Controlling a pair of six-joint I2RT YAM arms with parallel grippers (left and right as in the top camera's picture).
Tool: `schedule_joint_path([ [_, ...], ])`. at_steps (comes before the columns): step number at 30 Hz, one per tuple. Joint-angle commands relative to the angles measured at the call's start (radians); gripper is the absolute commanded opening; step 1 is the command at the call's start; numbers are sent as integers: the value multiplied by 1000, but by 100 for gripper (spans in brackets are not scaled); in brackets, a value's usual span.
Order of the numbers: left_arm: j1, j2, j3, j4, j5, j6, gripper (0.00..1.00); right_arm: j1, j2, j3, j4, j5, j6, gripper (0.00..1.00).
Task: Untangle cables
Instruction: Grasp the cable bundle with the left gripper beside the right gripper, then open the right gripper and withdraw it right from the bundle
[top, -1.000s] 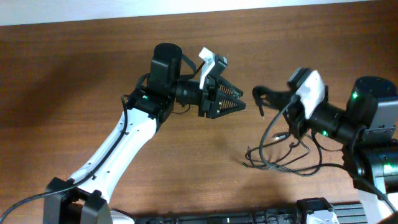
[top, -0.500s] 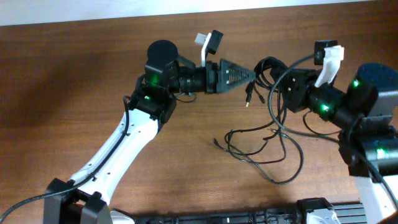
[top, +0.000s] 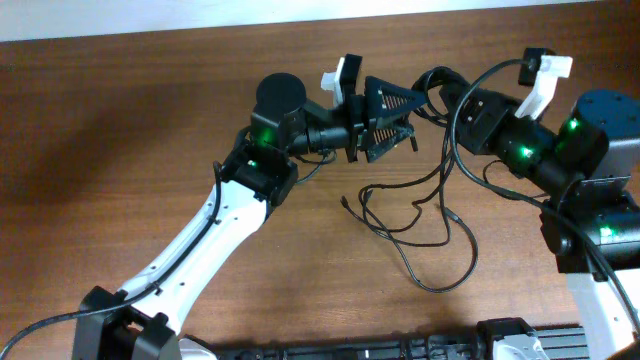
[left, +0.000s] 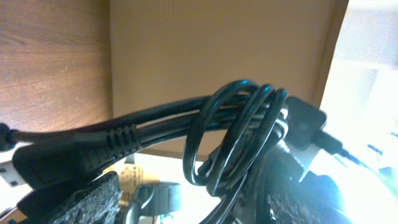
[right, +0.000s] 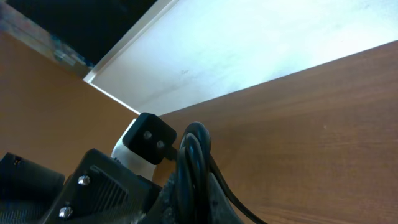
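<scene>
Behind the left gripper (top: 410, 118), cables (top: 437, 80) partly disappear.

Right tool (right: 185, 198), its grip hidden beneath bunched cables (right: 194, 152).

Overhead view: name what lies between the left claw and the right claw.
The knotted bundle of cables, gripped by the right claw, just off the open left claw; the overhead view shows it.

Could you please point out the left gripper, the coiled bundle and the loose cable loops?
left gripper (top: 412, 118), overhead, midway between its fingertips
coiled bundle (left: 249, 137), left wrist, coil's right strands
loose cable loops (top: 440, 289), overhead, lowest loop's bottom
</scene>
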Motion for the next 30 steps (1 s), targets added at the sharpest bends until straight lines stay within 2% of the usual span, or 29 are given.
schedule_joint_path([
  [1,-5,-19,12,18,-75,-43,75,5,-6,3,10,-10,61,4],
  [4,-5,-19,12,44,-103,-43,67,5,-6,3,10,-37,62,4],
  [11,-38,-19,12,125,-136,-42,64,5,-6,3,9,-45,61,4],
  [16,-61,-19,12,125,-141,-42,53,5,-6,3,9,-46,62,4],
  [22,-61,-19,12,126,-166,-42,30,5,-6,3,9,-52,61,4],
  [27,-61,-19,12,126,-178,-41,25,5,-6,3,9,-59,61,4],
  [30,-61,-19,12,126,-188,-37,14,5,-6,3,7,-71,61,4],
])
